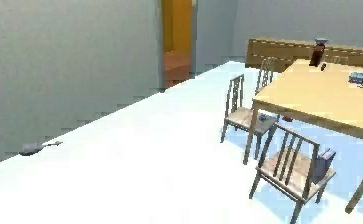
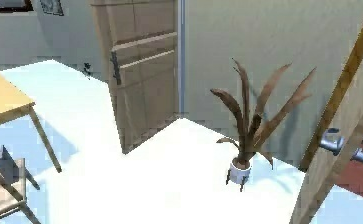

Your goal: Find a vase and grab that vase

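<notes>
A wooden worktop point(image 1: 324, 95) takes up the forward view's right. Chairs stand along its near edge: one point(image 1: 244, 108) by the corner leg, another point(image 1: 294, 165) closer in. A dark red upright thing point(image 1: 318, 52) stands at the worktop's far edge, in front of a low sideboard point(image 1: 279, 50) on the back wall. Its shape could be a vase, but that is not certain. A small blue thing point(image 1: 361, 78) lies on the worktop to its right.

Pale bare floor point(image 1: 139, 150) runs from the lower left up to an orange doorway point(image 1: 177, 40), with a small dark thing point(image 1: 31, 150) lying by the grey wall.

In the arm side view, a wooden door point(image 2: 144, 70) stands ajar. To its right a plant point(image 2: 251, 115) in a white pot point(image 2: 239, 175) is near the wall, and a second door's edge point(image 2: 334, 130) leans close at the right. Open floor point(image 2: 139, 180) lies between them. The gripper's state cannot be told.
</notes>
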### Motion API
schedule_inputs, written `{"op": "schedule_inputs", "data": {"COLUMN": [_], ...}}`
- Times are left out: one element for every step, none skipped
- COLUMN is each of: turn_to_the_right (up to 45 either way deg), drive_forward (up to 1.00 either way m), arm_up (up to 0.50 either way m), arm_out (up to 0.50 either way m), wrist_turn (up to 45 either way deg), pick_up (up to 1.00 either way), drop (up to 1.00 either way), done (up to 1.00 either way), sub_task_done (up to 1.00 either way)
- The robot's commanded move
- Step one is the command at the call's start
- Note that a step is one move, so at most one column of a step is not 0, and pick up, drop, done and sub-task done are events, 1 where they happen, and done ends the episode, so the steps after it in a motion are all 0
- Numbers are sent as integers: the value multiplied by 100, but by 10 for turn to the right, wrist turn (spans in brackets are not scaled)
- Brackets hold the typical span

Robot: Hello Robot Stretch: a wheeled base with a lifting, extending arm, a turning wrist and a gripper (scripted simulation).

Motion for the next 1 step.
{"op": "schedule_inputs", "data": {"turn_to_the_right": [0], "drive_forward": [100], "arm_up": [0], "arm_out": [0], "wrist_turn": [0], "pick_up": [0], "drop": [0], "done": [0], "sub_task_done": [0]}}
